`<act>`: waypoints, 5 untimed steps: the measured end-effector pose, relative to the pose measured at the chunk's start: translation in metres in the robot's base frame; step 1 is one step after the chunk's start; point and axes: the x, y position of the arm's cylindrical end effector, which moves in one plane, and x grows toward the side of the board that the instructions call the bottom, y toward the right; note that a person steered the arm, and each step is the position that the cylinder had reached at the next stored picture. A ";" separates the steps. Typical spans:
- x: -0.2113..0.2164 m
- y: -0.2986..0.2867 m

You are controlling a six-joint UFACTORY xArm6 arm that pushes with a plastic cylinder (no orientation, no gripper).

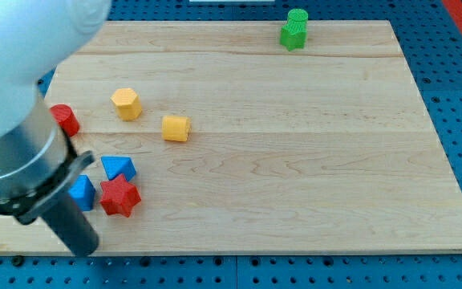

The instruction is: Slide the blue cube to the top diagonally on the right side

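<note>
- Wood forms the tabletop (295, 144), a pale board lying on a blue pegboard surface (455, 96).
- Arm housing (22, 120), white above and grey below, fills the view's top-left and covers the tabletop's left edge.
- A dark rod (70, 221) runs down from the housing toward the bottom-left corner; my tip (87, 249) sits near the bottom edge, just below the blue cube. There are no jaws on this rig, only the rod.
- The blue cube (82, 193) lies near the bottom-left corner, partly hidden by the rod, touching or nearly touching the red star-shaped block (120, 196) on its right.
- A blue triangular block (118, 167) sits just above the red star.
- A red cylinder (64, 119) stands by the left edge, partly behind the housing.
- Two yellow blocks lie left of centre: a yellow hexagonal block (126, 103) and a yellow cube-like block (176, 127) lower to its right.
- A green block (294, 30) stands at the top edge, right of centre; its shape is hard to tell.
</note>
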 end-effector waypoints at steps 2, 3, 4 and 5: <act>-0.001 -0.059; -0.003 -0.106; -0.020 -0.078; -0.045 -0.042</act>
